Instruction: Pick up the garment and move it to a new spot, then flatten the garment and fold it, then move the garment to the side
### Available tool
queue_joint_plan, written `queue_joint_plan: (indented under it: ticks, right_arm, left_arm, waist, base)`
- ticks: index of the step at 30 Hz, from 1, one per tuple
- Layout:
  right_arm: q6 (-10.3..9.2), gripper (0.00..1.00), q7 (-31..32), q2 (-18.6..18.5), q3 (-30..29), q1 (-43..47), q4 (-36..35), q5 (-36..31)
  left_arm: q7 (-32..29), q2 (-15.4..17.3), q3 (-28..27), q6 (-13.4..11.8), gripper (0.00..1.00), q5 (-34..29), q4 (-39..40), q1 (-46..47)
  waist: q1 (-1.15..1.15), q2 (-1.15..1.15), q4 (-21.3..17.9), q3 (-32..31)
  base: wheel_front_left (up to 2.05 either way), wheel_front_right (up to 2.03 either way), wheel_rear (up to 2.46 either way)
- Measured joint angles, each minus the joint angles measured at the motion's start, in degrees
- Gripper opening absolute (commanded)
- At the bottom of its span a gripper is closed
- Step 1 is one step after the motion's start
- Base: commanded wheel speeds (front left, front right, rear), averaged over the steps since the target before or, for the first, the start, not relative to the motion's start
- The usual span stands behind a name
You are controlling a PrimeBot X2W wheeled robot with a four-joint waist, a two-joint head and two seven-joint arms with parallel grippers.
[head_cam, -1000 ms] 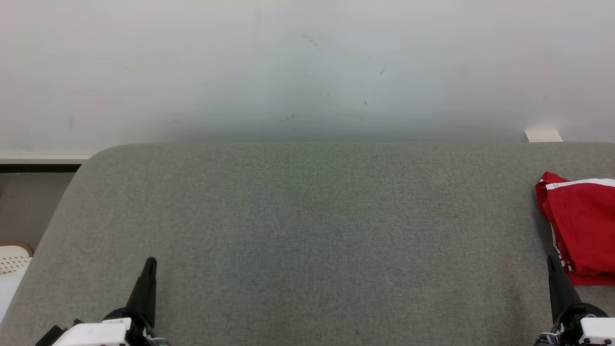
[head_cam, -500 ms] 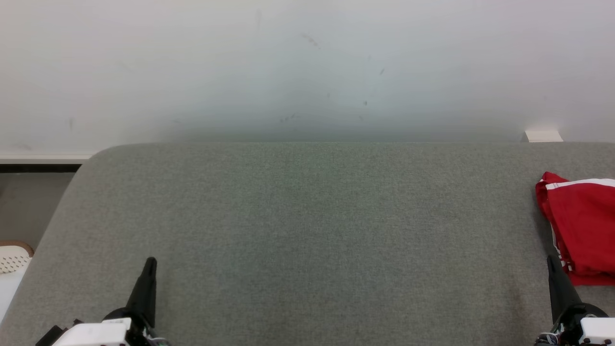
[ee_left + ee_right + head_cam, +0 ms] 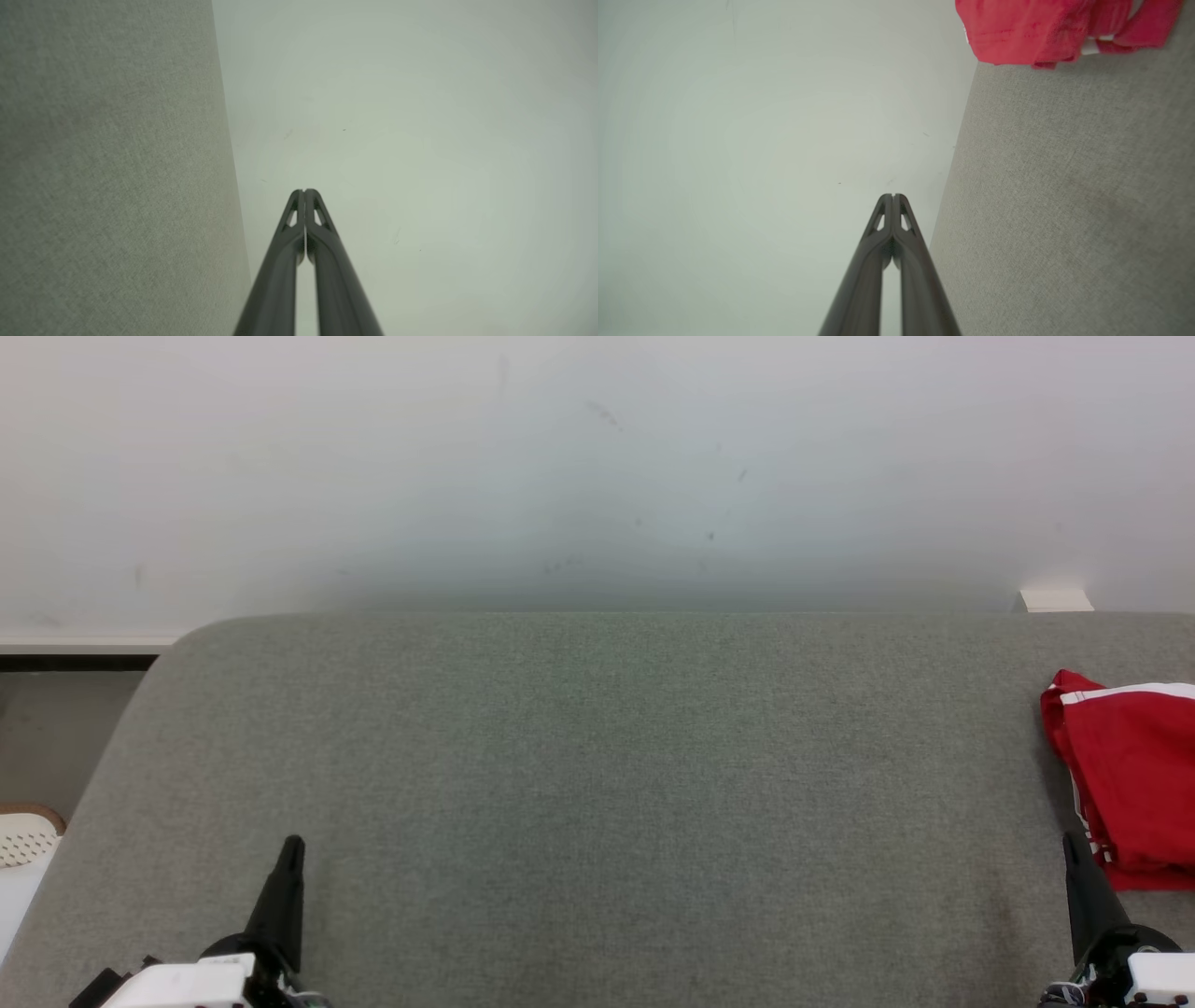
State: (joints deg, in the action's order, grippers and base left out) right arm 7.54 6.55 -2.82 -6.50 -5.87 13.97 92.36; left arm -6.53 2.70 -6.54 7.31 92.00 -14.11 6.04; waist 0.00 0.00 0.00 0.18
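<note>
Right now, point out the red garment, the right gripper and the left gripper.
red garment (image 3: 1134, 784), head view, middle of the red cloth.
right gripper (image 3: 893, 196), right wrist view, shut fingertips.
left gripper (image 3: 304, 191), left wrist view, shut fingertips.

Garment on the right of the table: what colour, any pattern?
Red garment with white stripe trim; the head view shows it best.

No text or labels — nothing legible.

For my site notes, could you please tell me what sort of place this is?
Probably an indoor test room: a grey fabric surface against a white wall, with a red garment on it.
</note>
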Motion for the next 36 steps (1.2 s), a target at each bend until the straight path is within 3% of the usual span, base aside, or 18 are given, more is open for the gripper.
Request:
queue_joint_plan:
  ticks: [36]
  right_arm:
    - [0.00, 0.00, 0.00, 0.00, 0.00, 0.00, 0.00, 0.00]
  left_arm:
    - [0.00, 0.00, 0.00, 0.01, 0.00, 0.00, 0.00, 0.00]
  waist:
    - [0.00, 0.00, 0.00, 0.00]
  base:
    - [0.00, 0.00, 0.00]
